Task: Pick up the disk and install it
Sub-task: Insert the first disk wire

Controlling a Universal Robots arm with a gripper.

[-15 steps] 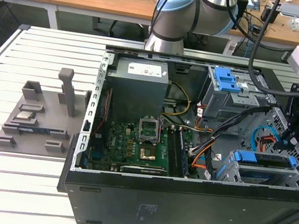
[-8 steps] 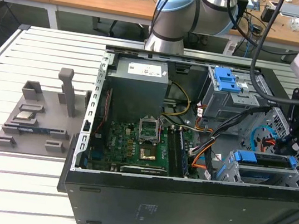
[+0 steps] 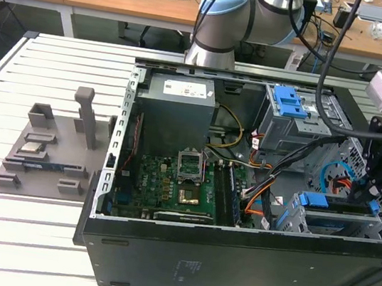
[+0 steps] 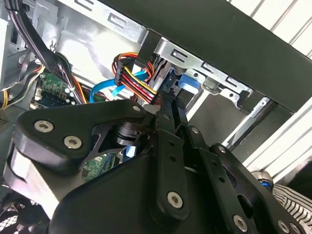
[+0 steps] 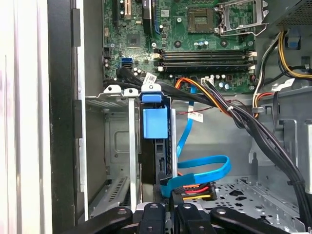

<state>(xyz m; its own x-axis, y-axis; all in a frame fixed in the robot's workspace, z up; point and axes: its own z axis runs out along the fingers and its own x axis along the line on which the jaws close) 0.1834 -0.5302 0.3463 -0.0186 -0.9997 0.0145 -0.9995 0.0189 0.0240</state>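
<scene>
My hand (image 5: 165, 212) is down in the open computer case (image 3: 183, 246), at the drive cage (image 3: 323, 220) by the front wall. The disk (image 5: 156, 146) stands on edge in its slot, blue frame end outward, long axis running into the bay. Cannot tell whether I grip it or have released.

Computer case (image 3: 232, 253): black outside, bare silver-grey metal within.
Circuit board (image 3: 170, 183): green, with black slots.
Power box (image 3: 178, 109): grey, white label on top.
Disk (image 5: 155, 122): blue plastic frame (silver metal barely visible).
Flat cable (image 5: 195, 170): bright blue.
Wire bundle (image 4: 136, 78): red, yellow, black and orange strands.
End effector (image 4: 168, 105): matte black links, silver screws.
Worktop (image 3: 20, 225): white, ribbed in long stripes.
Holder (image 3: 50, 147): plain grey.
</scene>
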